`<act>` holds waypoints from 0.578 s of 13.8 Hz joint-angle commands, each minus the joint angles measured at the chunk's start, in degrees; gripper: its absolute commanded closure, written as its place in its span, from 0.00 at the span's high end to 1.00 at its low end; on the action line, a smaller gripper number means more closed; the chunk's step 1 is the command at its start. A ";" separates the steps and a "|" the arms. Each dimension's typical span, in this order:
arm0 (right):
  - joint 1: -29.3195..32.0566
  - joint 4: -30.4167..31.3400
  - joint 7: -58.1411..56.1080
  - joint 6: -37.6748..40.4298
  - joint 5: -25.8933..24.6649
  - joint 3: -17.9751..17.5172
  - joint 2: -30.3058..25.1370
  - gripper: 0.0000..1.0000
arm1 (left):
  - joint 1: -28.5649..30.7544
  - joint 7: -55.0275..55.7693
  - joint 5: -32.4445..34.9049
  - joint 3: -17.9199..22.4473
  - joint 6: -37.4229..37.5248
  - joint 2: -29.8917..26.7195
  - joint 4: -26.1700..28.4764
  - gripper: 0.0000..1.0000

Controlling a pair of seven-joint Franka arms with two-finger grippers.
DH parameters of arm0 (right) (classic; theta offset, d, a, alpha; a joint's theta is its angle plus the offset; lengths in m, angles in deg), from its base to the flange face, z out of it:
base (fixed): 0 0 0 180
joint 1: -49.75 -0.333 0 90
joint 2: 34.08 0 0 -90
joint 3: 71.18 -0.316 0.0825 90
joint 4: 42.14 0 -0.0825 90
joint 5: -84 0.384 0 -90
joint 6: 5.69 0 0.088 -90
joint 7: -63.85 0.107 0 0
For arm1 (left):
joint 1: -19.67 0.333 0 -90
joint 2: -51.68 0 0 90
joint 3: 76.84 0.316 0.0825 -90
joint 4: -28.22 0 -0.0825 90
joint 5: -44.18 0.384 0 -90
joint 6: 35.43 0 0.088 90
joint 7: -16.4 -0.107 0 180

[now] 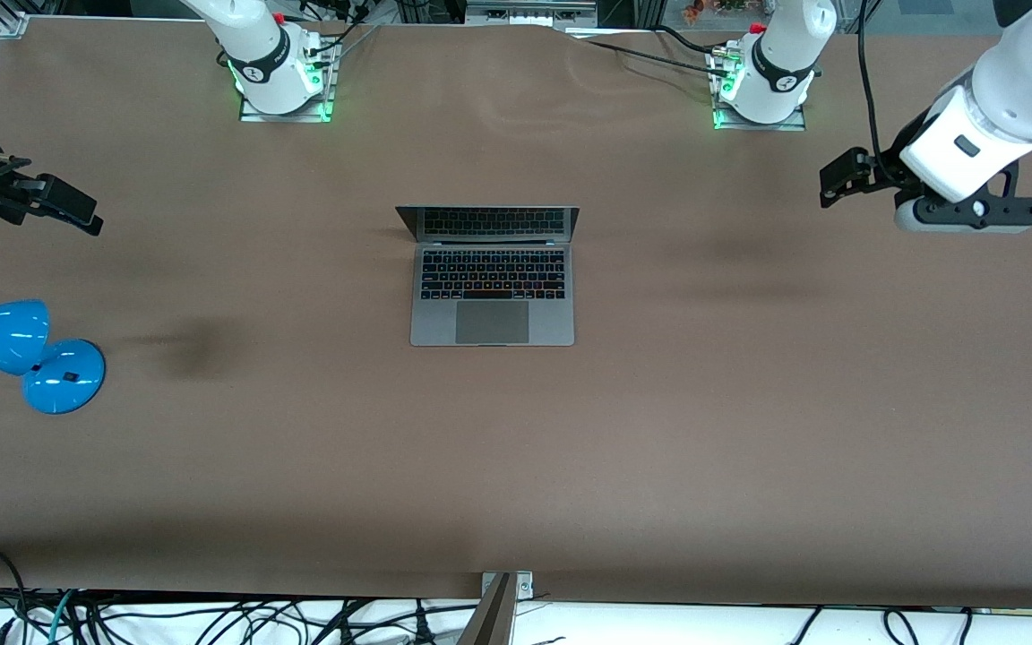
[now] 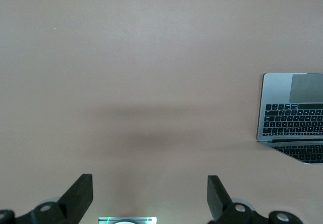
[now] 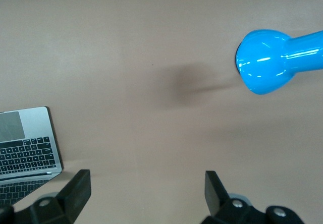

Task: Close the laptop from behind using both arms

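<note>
Open grey laptop [image 1: 493,287] mid-tabletop [image 1: 659,430], lid upright, left end effector [image 2: 150,196] wide and empty, raised over the tabletop's left-arm end, right end effector [image 3: 147,193] wide and empty over the right-arm end, near blue lamp [image 1: 23,354]

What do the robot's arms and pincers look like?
Two big white arms with dark grey joint bands and black cables, standing on bases that glow green. Each ends in a black pincer with two chunky black fingers.

Bright, even overhead light; soft blurred shadows on the table [image 1: 659,448].
</note>
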 commanded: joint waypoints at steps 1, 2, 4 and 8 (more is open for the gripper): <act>0.57 0.43 -0.49 0.23 0.23 -0.59 -0.85 1.00 | 0.26 -0.24 -1.34 0.15 -1.40 -1.39 1.80 1.00; 0.57 0.43 -0.49 0.23 0.23 -0.59 -0.85 1.00 | 0.26 -0.24 -1.34 0.15 -1.40 -1.56 1.80 1.00; 0.57 0.43 -0.66 0.23 0.23 -0.50 -0.85 1.00 | 0.26 -0.24 -1.34 0.23 -1.40 -1.56 1.80 1.00; 0.57 0.43 -0.76 0.23 0.23 -0.50 -0.85 1.00 | 0.35 -0.33 -1.34 0.23 -1.22 -1.56 1.88 1.00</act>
